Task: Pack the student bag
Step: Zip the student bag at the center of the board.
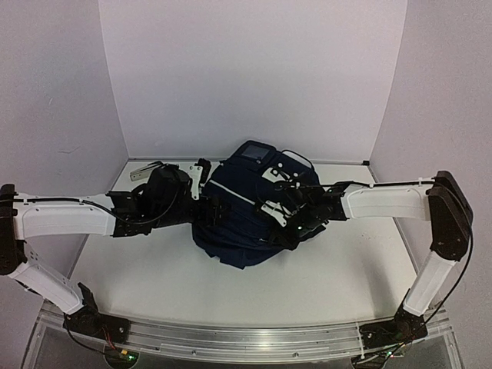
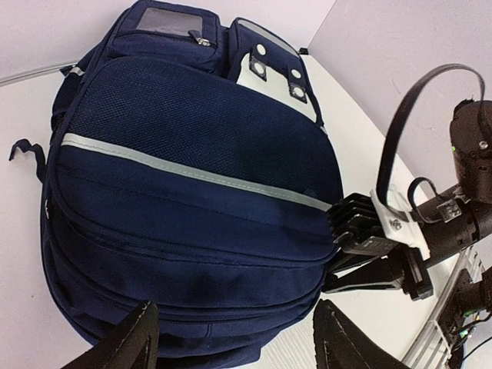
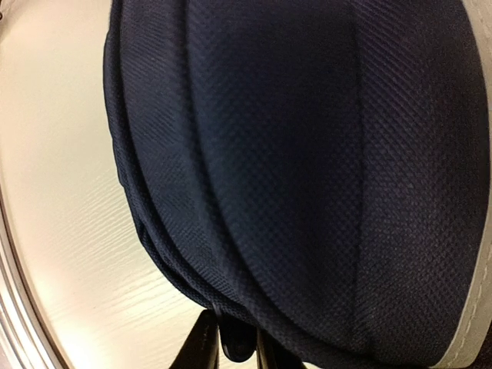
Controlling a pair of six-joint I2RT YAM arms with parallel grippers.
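The student bag (image 1: 242, 219) is a dark navy backpack lying in the middle of the table, its grey panel (image 1: 252, 151) toward the back. It fills the left wrist view (image 2: 184, 177) and the right wrist view (image 3: 307, 154). My left gripper (image 2: 234, 311) is open, its fingers apart at the bag's lower edge, holding nothing. My right gripper (image 3: 234, 350) is shut on a small dark zip pull (image 3: 237, 347) at the bag's seam. The right gripper also shows in the left wrist view (image 2: 361, 231), pressed against the bag's side.
A grey metal stapler-like object (image 1: 146, 171) lies at the back left near the wall. White walls close in the back and sides. A metal rail (image 1: 246, 338) runs along the near edge.
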